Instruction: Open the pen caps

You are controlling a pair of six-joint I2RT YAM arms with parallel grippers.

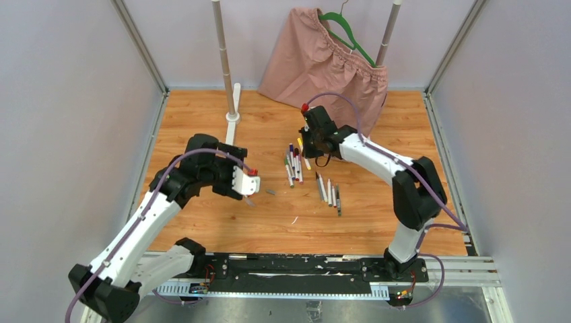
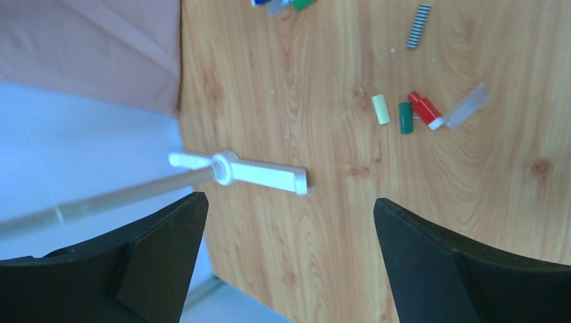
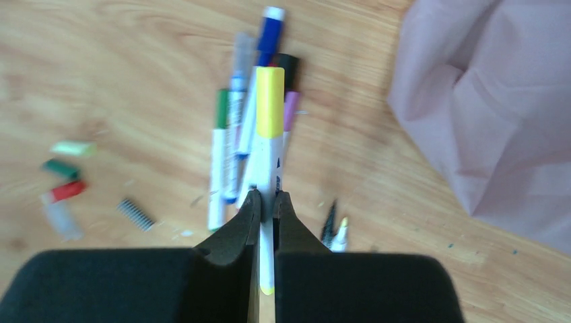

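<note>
Partly done: some loose plastic caps [image 2: 405, 118], pale yellow, green, red, lying on wooden worktop [image 2: 303, 282]. Right end effector [image 3: 268, 202] clamped on thin white pen with yellow cap [image 3: 270, 134], cap not yet off. Left end effector [image 2: 289, 208] wide apart, empty. More capped pens [image 3: 219, 155] piled beneath.

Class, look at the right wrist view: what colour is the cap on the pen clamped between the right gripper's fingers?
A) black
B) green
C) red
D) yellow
D: the right gripper is shut on a white-barrelled pen that ends in a yellow cap pointing away from the fingers.
</note>
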